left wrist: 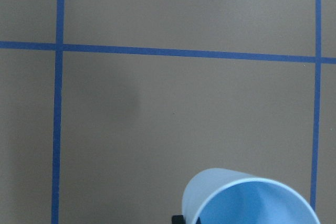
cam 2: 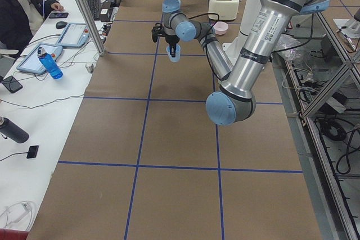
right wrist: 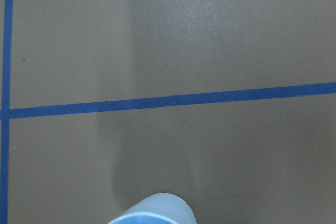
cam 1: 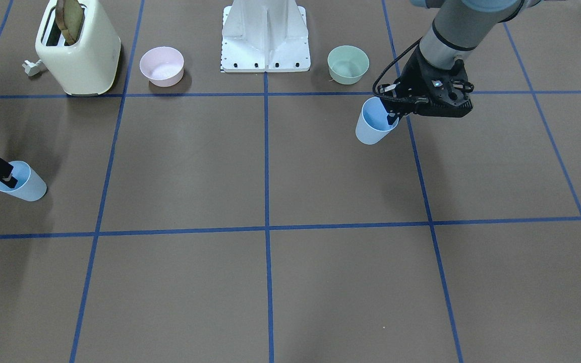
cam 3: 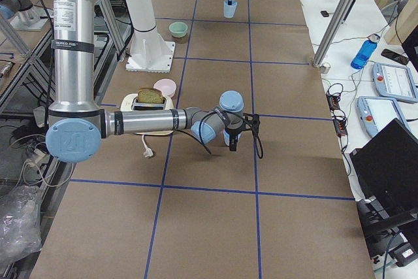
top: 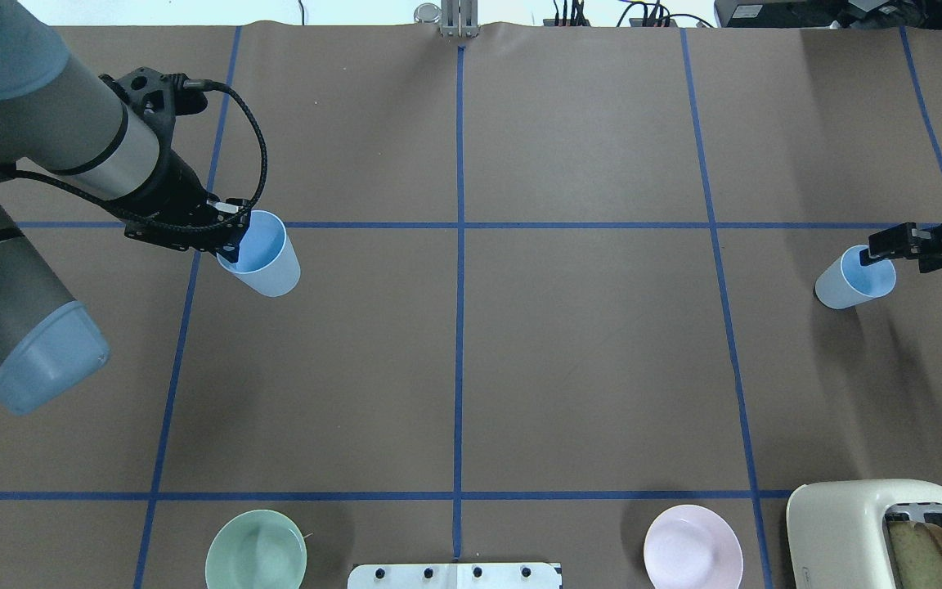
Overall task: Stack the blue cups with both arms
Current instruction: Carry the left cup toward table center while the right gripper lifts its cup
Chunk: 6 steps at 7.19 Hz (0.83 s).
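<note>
Now | left gripper (top: 230,244) clenched on left cup (top: 271,266) rim | right gripper (top: 877,250) open at right cup (top: 843,286), surface (top: 585,368) right edge | best align axes before nesting

Pretty clearly a robotics lab: brown worktop (cam 2: 180,133) gridded with blue tape (cam 2: 169,166), teach pendants (cam 2: 74,34) on the side desk (cam 2: 34,122), operator (cam 2: 19,9) sat alongside.

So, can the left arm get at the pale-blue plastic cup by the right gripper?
Probably yes: nothing stands between it and that cup, though the left gripper grips its own pale-blue plastic cup.
</note>
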Motion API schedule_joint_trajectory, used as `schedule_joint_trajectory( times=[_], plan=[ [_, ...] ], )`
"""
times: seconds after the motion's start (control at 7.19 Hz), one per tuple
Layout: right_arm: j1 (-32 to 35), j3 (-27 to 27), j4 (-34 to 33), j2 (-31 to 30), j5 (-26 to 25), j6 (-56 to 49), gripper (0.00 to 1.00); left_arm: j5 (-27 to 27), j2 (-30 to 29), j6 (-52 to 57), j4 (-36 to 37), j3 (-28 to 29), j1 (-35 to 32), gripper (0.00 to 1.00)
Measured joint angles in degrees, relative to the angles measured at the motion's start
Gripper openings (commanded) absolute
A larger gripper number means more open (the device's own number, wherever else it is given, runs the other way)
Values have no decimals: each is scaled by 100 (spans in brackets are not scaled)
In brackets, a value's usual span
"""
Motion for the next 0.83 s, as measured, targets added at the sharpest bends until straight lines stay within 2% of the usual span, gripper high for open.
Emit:
schedule_joint_trajectory(
  times=[0.14, 0.28, 0.42, 0.83],
  plan=[
    [-18, 31, 3, -41, -5, 2, 71, 4, -30, -3, 2, 27, 2, 0],
    [-53, 44, 5, -57, -13, 3, 18, 3, -45, -4, 3, 48, 4, 0],
    [-94, 46, 4, -62, -25, 17, 0, -1, -49, -4, 3, 62, 4, 0],
    [-322, 65, -5, -64, -414, 194, 0, -4, -63, -18, 3, 70, 8, 0]
  ],
)
